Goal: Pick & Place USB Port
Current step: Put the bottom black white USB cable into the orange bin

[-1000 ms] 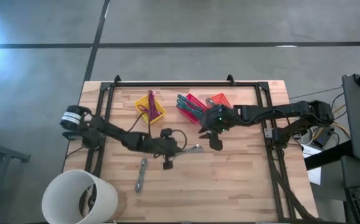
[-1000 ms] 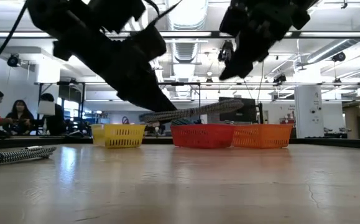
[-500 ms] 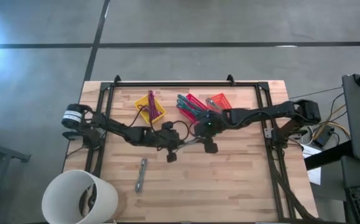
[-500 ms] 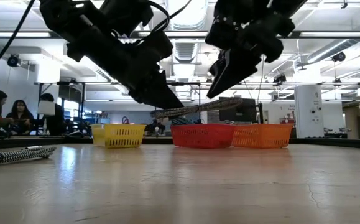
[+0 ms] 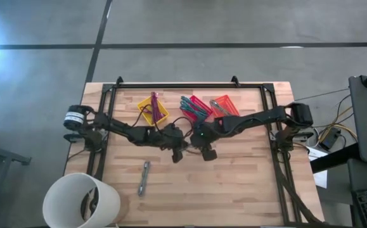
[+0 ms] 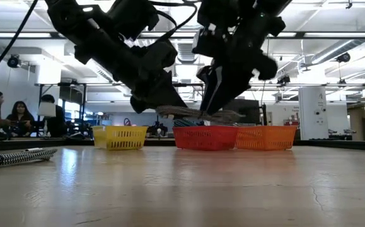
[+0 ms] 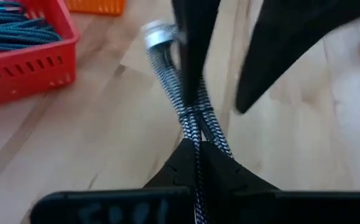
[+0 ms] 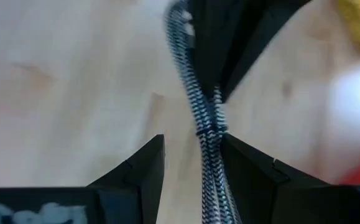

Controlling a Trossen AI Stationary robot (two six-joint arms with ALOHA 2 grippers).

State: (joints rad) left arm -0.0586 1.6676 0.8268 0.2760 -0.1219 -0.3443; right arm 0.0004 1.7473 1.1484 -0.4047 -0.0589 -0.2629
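A black-and-white braided USB cable [image 7: 183, 102], folded into a short bundle with a silver plug [image 7: 156, 36] at its free end, hangs above the table's middle. My left gripper [image 5: 178, 151] is shut on it. My right gripper [image 5: 203, 145] has come down over the bundle's free part and stands open. In the right wrist view the cable [image 8: 206, 134] runs between its two fingers, close beside one of them [image 8: 248, 171]. I cannot tell whether that finger touches it. My left gripper pinches the folded bundle [image 7: 197, 144] between its two fingers, several strands together. The fingers come from the table's left, slanting a little downward, and lie along the cable. The bundle sticks out past the fingertips toward the right arm, clear of the table [image 6: 191, 113].
Yellow [image 5: 153, 109], red [image 5: 194, 106] and orange [image 5: 224, 103] baskets stand in a row at the table's far side, the red one holding coloured cables. Another braided cable [image 5: 143, 178] lies near the front left. A white bucket [image 5: 82, 201] stands off the front left corner.
My right gripper has come down and toward the table's left, rolling as it went, until its fingers stand around the cable. My left gripper has carried the cable a little toward the right and far side, and the bundle now lies nearer level.
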